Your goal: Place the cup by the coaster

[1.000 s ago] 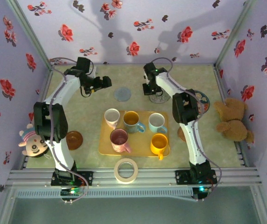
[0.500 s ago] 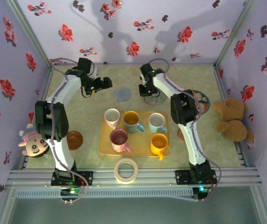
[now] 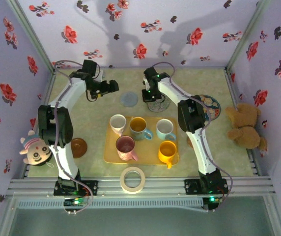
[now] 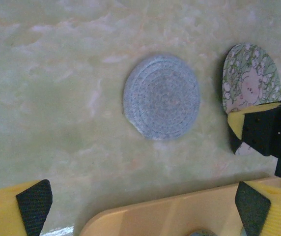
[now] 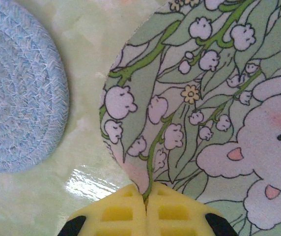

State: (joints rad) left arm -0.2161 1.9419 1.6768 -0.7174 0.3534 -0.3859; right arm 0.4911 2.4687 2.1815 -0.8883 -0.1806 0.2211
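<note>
Several cups stand on the yellow tray: a white one, a yellow one, a pale blue one, a pink one and an orange one. Behind the tray lies a round blue woven coaster. Just to its right, my right gripper is shut on the edge of a floral bunny coaster. My left gripper hangs open left of the blue coaster, above the tray's far edge, holding nothing.
A brown saucer and a doll sit left of the tray. A tape roll lies in front of it. A patterned plate and a teddy bear are at the right. Flowered walls close the table in.
My right gripper has slid left with the floral coaster, closer to the blue coaster. The left gripper has stayed almost where it was, still open.
</note>
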